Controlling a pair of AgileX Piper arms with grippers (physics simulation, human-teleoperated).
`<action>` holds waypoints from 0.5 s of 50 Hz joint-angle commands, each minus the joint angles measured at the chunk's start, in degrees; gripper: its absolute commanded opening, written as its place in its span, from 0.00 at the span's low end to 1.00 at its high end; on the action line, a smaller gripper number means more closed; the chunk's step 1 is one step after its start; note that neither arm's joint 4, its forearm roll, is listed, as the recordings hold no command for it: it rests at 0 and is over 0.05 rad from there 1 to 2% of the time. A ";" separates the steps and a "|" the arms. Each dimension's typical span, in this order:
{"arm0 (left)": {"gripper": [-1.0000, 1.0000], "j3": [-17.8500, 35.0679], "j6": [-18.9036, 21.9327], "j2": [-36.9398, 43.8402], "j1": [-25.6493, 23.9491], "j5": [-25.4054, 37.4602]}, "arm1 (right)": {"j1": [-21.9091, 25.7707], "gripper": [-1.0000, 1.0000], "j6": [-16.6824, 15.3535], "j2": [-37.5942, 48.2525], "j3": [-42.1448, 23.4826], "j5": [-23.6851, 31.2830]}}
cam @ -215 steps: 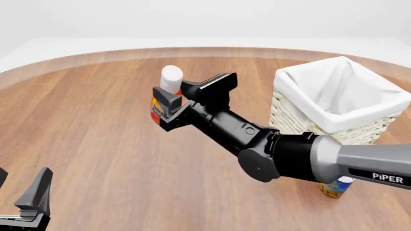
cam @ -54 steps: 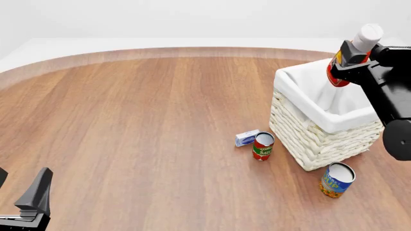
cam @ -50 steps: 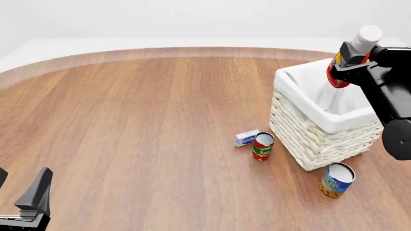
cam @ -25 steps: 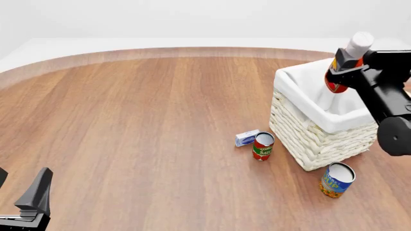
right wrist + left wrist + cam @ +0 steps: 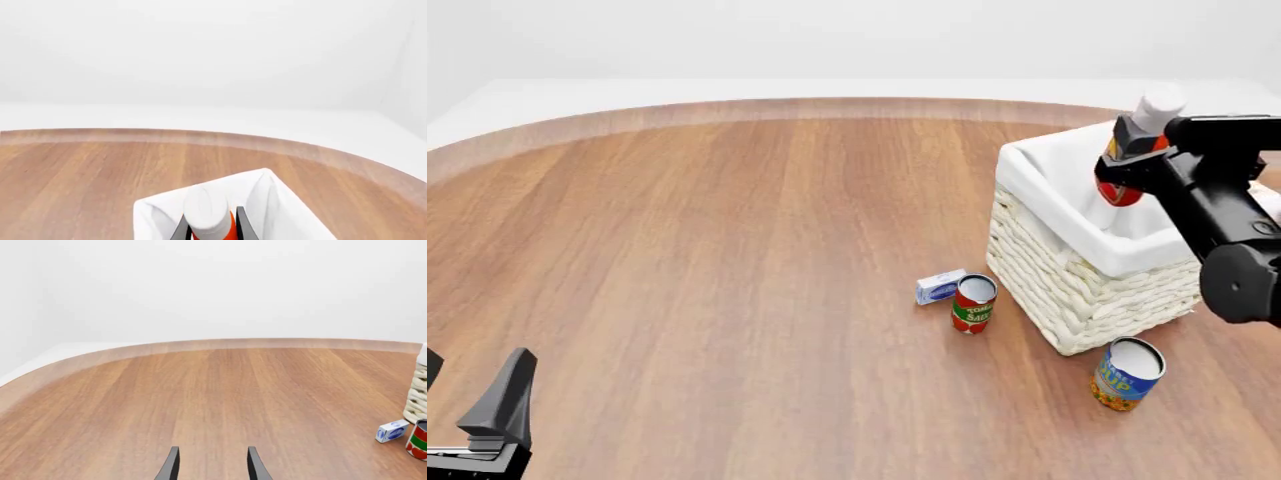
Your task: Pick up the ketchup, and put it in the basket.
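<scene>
Starting at the left of the front view, your left gripper [image 5: 481,420] sits low at the near edge of the wooden table [image 5: 694,250], well away from everything; only its left wrist view shows the two dark fingertips [image 5: 171,467] spread apart with bare wood between them, holding nothing. That same view catches the small white-and-blue box [image 5: 391,431] and the red-and-green tin can [image 5: 418,441] beside the woven basket wall at its edge.

In the front view the box [image 5: 940,287] lies touching or just beside the red-and-green can [image 5: 973,304], whose label has lettering too small to read. Both stand just beside the wicker basket [image 5: 1068,290]. The blue-and-orange tin can [image 5: 1126,374] stands near the basket's near corner; its label is also unreadable.

Your right gripper [image 5: 1130,165] is clamped on the ketchup [image 5: 1118,170], held above the basket's open top, white cap uppermost and slightly tilted. The right wrist view adds what the front cannot: the cap [image 5: 207,210] sits between the fingers, over the basket's white cloth lining [image 5: 267,200].
</scene>
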State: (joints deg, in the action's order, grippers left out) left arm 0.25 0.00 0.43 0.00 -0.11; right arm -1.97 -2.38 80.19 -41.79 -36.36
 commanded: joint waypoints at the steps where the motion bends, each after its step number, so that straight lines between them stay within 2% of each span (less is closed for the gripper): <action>1: 1.00 0.00 0.00 0.00 0.00 0.00 | 0.18 0.00 0.15 1.79 -0.80 0.31; 25: 1.00 0.00 0.00 0.00 0.00 0.00 | 0.20 0.00 -0.14 4.98 -1.33 0.20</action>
State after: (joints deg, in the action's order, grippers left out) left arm 0.25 0.00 0.43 0.00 -0.11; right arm -1.74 -3.23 84.18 -42.68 -36.02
